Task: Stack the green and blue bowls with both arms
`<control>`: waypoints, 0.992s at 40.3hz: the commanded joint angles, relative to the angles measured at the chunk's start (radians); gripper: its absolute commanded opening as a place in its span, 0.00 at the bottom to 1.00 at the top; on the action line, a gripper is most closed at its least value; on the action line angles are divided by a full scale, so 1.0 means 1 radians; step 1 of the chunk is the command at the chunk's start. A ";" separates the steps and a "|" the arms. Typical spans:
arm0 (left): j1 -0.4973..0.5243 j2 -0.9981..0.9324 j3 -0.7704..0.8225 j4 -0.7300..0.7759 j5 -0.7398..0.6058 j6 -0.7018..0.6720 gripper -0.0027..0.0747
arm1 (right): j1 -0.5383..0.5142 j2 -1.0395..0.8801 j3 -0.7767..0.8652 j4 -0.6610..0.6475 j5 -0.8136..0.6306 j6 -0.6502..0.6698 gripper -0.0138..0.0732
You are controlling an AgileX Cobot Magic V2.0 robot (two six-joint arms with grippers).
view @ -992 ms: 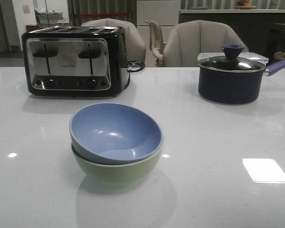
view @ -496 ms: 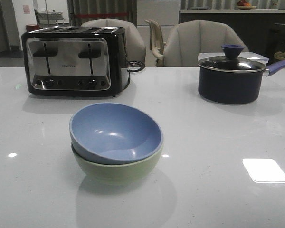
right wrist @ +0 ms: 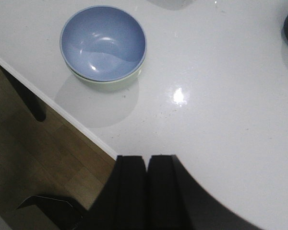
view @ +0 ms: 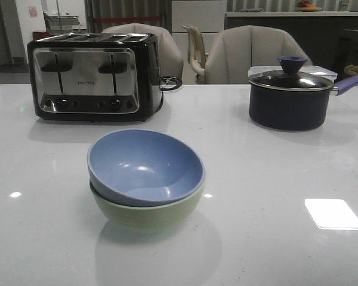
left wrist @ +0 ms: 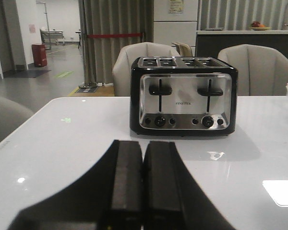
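Note:
The dusty blue bowl (view: 144, 165) sits nested inside the pale green bowl (view: 149, 215) near the table's front, left of centre. The stack also shows in the right wrist view, blue bowl (right wrist: 103, 42) on the green bowl (right wrist: 110, 84), close to the table edge. My left gripper (left wrist: 143, 148) is shut and empty, low over the table, facing the toaster. My right gripper (right wrist: 147, 160) is shut and empty, above the table's front edge, well away from the bowls. Neither arm shows in the front view.
A black and chrome toaster (view: 92, 76) stands at the back left, also in the left wrist view (left wrist: 184, 101). A dark lidded saucepan (view: 291, 95) with a purple handle stands at the back right. Chairs stand behind the white table (view: 274, 179). The table edge (right wrist: 62, 112) drops to wooden floor.

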 commanded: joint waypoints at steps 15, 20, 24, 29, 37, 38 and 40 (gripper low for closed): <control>-0.006 -0.023 0.020 0.000 -0.098 -0.012 0.16 | -0.001 0.002 -0.024 -0.003 -0.068 -0.007 0.20; -0.014 -0.023 0.020 0.000 -0.098 -0.012 0.16 | -0.001 0.002 -0.024 -0.003 -0.068 -0.007 0.20; -0.014 -0.023 0.020 0.000 -0.098 -0.012 0.16 | -0.001 0.002 -0.024 -0.003 -0.068 -0.007 0.20; -0.014 -0.023 0.020 0.000 -0.098 -0.012 0.16 | -0.001 0.002 -0.024 -0.003 -0.068 -0.007 0.20; -0.014 -0.023 0.020 0.000 -0.098 -0.012 0.16 | -0.001 0.002 -0.024 -0.003 -0.068 -0.007 0.20; -0.014 -0.023 0.020 0.000 -0.098 -0.012 0.16 | -0.001 0.002 -0.024 -0.003 -0.068 -0.007 0.20; -0.014 -0.023 0.020 0.000 -0.098 -0.012 0.16 | -0.001 0.002 -0.024 -0.003 -0.068 -0.007 0.20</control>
